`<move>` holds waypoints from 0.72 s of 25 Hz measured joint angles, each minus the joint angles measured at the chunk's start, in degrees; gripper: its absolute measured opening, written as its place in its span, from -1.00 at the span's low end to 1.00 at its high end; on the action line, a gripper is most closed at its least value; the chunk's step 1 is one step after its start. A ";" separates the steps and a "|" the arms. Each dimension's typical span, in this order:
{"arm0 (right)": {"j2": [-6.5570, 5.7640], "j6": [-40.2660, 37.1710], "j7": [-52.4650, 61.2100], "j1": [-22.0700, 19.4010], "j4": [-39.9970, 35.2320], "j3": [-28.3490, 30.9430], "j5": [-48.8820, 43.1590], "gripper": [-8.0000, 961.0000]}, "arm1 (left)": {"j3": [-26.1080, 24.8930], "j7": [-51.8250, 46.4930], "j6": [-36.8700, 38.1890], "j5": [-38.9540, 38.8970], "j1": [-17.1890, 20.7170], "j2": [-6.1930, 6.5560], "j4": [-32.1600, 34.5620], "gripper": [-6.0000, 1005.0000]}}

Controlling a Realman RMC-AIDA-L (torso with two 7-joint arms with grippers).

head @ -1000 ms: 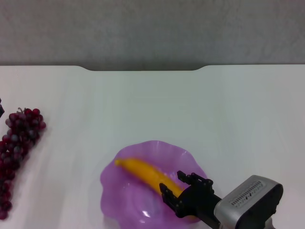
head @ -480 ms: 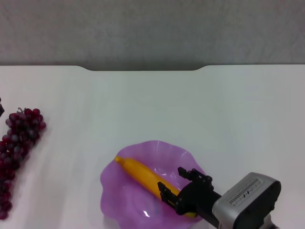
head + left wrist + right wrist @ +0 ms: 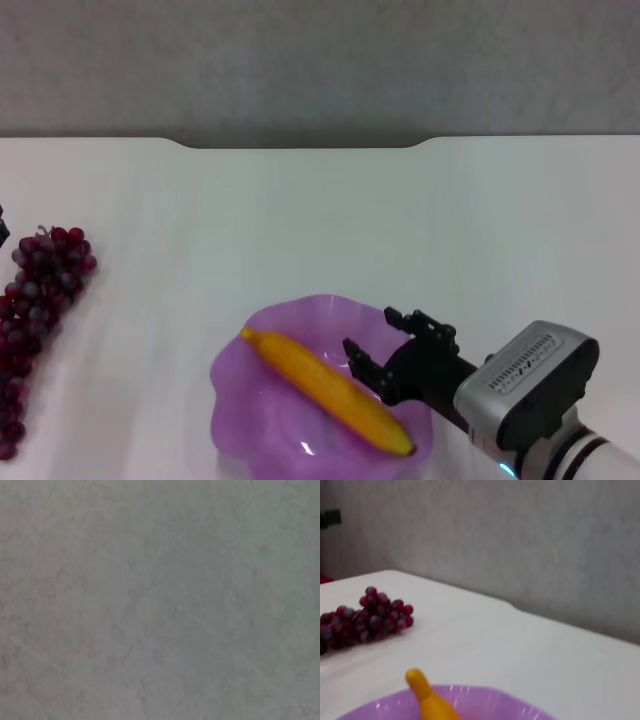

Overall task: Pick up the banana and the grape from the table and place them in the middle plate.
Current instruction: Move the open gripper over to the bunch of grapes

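Note:
The yellow-orange banana (image 3: 325, 390) lies slantwise inside the purple wavy-rimmed middle plate (image 3: 232, 405), with nothing holding it. My right gripper (image 3: 372, 333) hovers just to the right of the banana over the plate's right rim, open and empty. The dark red grape (image 3: 35, 300) bunch rests on the white table (image 3: 400, 230) at the far left. The right wrist view shows the banana's tip (image 3: 422, 692), the plate's rim (image 3: 490, 700) and the grape (image 3: 365, 620) farther off. A dark sliver of my left gripper (image 3: 2, 225) shows at the left edge beside the grape.
The table's notched far edge (image 3: 300, 146) meets a grey wall. The left wrist view shows only that grey wall surface.
My right gripper let go of the banana and drew back up and to the right. The banana has settled flat in the plate. The grape has not moved.

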 joint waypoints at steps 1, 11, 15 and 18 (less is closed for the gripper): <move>0.00 0.00 0.00 0.00 0.00 0.00 0.00 0.41 | 0.00 0.00 0.00 -0.01 0.00 0.00 0.00 0.77; 0.88 17.58 -12.21 -2.39 0.56 1.21 0.55 0.26 | 0.00 0.00 -0.04 -0.05 0.07 0.00 0.01 0.77; 2.36 25.98 -13.05 -3.90 3.48 2.64 0.59 0.03 | 0.00 0.00 -0.04 -0.06 0.05 0.00 0.01 0.77; 3.62 34.20 -12.79 -5.87 6.38 4.55 0.65 -0.28 | 0.02 0.00 -0.03 -0.06 -0.08 0.00 0.00 0.77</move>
